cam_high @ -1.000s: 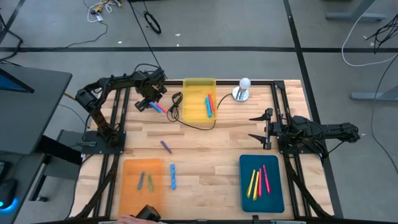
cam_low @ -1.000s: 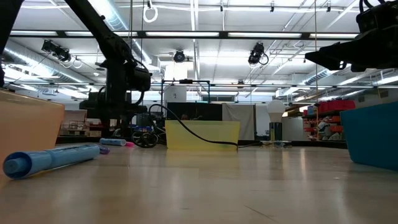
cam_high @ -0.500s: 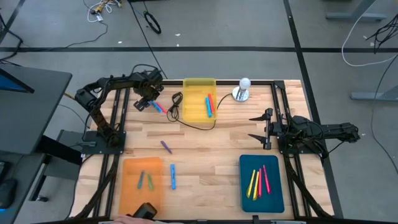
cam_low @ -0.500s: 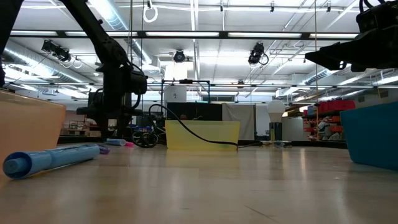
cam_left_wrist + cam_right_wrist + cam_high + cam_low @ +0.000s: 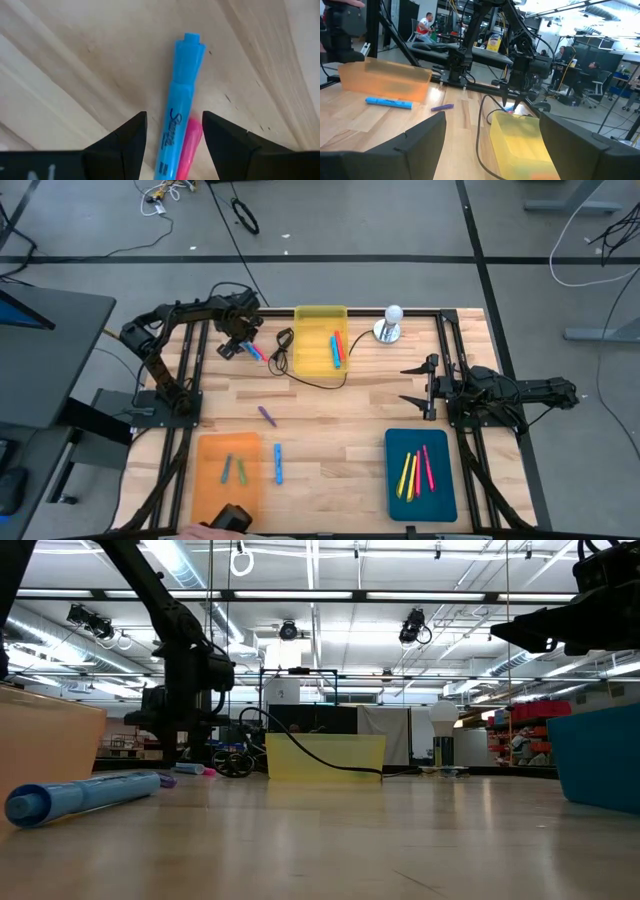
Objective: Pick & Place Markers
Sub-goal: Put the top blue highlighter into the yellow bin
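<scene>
The bench [image 5: 330, 415] carried three trays: the orange tray [image 5: 228, 480] held two markers, the teal tray [image 5: 420, 474] four, the yellow tray [image 5: 320, 341] two. The left gripper [image 5: 172, 131] straddled a blue marker [image 5: 178, 117] and a pink marker [image 5: 188, 147] lying side by side, pointing away, jaws spread, not touching. The right gripper [image 5: 415, 383] hovered, jaws wide.

Around your table you see a grey floor [image 5: 400, 220] crossed by dark seam lines, with loose cables [image 5: 244, 216] lying at the upper left of the high view. Behind the table, the low view gives you a wide hall under a white ceiling [image 5: 330, 570] with long light strips [image 5: 300, 597]. Red shelving [image 5: 528, 720] stands at the right.
</scene>
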You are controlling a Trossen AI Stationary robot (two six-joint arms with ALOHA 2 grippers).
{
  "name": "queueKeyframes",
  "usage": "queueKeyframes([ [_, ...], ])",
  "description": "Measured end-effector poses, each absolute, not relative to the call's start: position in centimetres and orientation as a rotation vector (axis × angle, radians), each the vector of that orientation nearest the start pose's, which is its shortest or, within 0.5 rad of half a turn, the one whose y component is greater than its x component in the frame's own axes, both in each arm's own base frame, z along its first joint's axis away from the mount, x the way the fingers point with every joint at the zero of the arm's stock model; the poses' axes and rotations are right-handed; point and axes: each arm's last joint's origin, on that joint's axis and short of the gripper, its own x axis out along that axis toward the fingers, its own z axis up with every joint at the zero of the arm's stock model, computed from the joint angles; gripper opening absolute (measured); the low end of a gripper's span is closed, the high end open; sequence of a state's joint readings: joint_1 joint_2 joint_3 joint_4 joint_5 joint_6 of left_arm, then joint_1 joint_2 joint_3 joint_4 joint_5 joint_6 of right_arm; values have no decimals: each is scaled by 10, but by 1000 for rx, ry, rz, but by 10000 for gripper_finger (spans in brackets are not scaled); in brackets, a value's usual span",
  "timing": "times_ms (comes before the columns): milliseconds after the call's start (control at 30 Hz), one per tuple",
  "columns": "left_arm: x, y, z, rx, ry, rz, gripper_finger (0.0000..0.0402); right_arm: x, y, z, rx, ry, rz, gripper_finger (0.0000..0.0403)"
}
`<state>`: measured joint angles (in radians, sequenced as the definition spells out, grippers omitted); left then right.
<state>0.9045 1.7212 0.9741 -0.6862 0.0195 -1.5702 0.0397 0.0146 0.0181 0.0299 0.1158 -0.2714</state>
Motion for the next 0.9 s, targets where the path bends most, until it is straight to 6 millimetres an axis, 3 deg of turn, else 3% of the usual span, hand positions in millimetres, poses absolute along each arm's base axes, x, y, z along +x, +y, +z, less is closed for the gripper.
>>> queueKeyframes([
  [433, 166, 240, 149, -2020, 503, 1645, 197, 97, 1, 171, -269, -23, -80, 323],
  [900, 156, 244, 149, -1994, 529, 1652, 197, 97, 1, 171, -268, -23, -80, 323],
])
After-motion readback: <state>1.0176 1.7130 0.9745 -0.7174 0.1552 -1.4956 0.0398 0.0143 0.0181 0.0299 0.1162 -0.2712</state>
